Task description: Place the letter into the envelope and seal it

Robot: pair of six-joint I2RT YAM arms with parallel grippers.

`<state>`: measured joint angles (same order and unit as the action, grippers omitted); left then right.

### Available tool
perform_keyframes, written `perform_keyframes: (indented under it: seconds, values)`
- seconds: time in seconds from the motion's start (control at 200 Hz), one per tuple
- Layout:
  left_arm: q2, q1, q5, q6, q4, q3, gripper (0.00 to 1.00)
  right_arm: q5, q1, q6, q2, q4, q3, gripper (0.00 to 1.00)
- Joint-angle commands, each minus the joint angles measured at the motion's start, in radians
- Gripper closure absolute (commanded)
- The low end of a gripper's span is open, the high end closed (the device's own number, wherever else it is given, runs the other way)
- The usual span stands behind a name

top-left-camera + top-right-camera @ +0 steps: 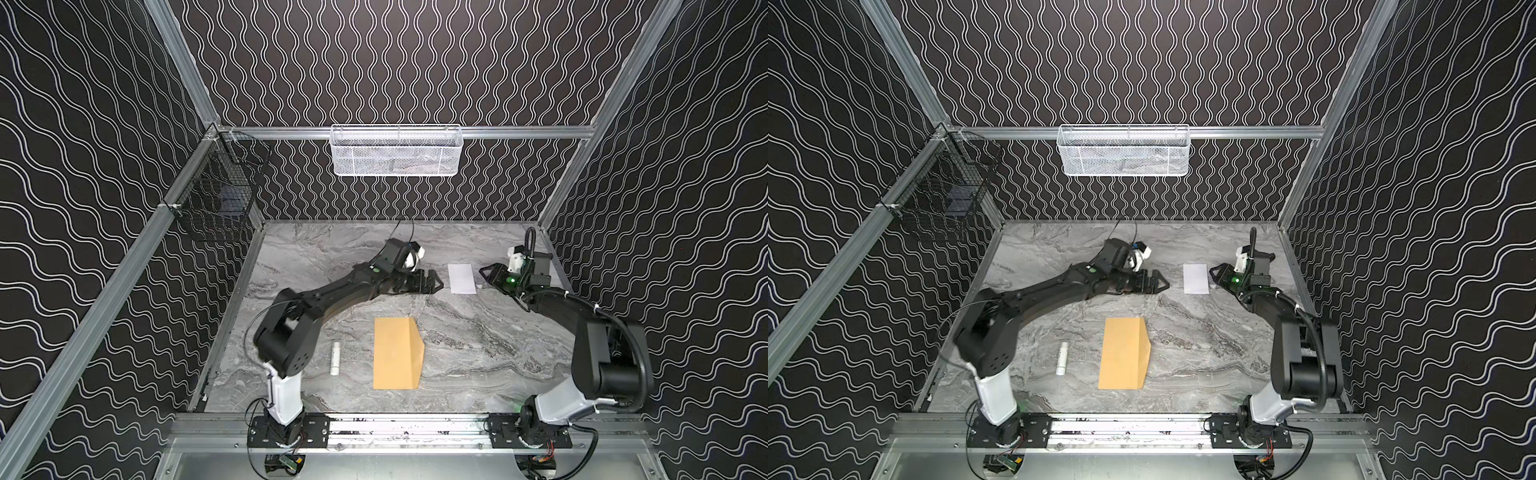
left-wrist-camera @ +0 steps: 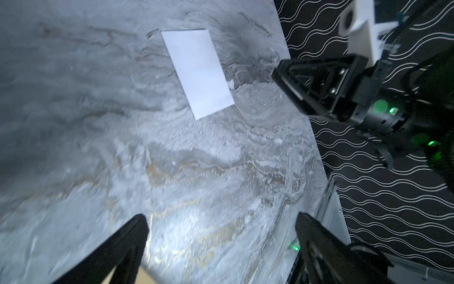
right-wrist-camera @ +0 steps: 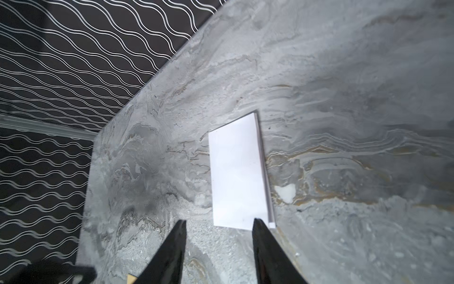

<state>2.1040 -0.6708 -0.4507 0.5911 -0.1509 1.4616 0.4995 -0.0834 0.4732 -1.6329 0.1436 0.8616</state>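
1. Checking progress: pretty much nothing is done yet. The letter (image 1: 461, 278) lies flat on the marble table (image 1: 490, 357), fully outside the envelope (image 1: 397, 353). It sits well apart from the envelope, beyond its far short edge and off toward the right arm's side.
2. Left to do, as I read it: pick the letter up, bring it over, slide it in, then fold the flap and seal. A small white cylinder (image 1: 335, 358) lies near the envelope on the left arm's side, probably the glue, looking untouched.
3. Left gripper (image 2: 221, 221) has its fingers spread wide, nothing between them, and hovers beyond the envelope near the letter.
4. Right gripper (image 3: 218, 222) has its fingers partly apart and empty. Its fingertips hover well above the table near the letter, not touching it.
5. Orientation: the letter's long axis runs roughly parallel to the envelope's long axis, toward the back wall. Its edge shows stacked layers, so it looks folded. The envelope's slanted flap side faces the right arm's side.
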Motion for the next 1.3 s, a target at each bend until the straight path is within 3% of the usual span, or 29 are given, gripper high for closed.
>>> perform_keyframes:
  seconds: [0.0, 0.185, 0.355, 0.976, 1.296]
  values:
    - [0.124, 0.002, -0.076, -0.008, -0.010, 0.145, 0.02, 0.155, -0.034, 0.012, -0.066, 0.075, 0.022, 0.54]
    - [0.373, 0.004, -0.152, -0.006, -0.052, 0.429, 0.04, 0.225, -0.065, 0.045, -0.181, 0.139, 0.029, 0.55]
    - [0.492, 0.009, -0.177, 0.005, -0.041, 0.517, 0.07, 0.242, -0.073, 0.033, -0.242, 0.130, 0.043, 0.58]
    - [0.619, 0.015, -0.255, 0.134, 0.142, 0.515, 0.22, 0.318, -0.081, 0.054, -0.348, 0.165, 0.043, 0.68]
    - [0.631, 0.008, -0.262, 0.149, 0.155, 0.511, 0.23, 0.360, -0.078, 0.092, -0.354, 0.214, 0.039, 0.73]
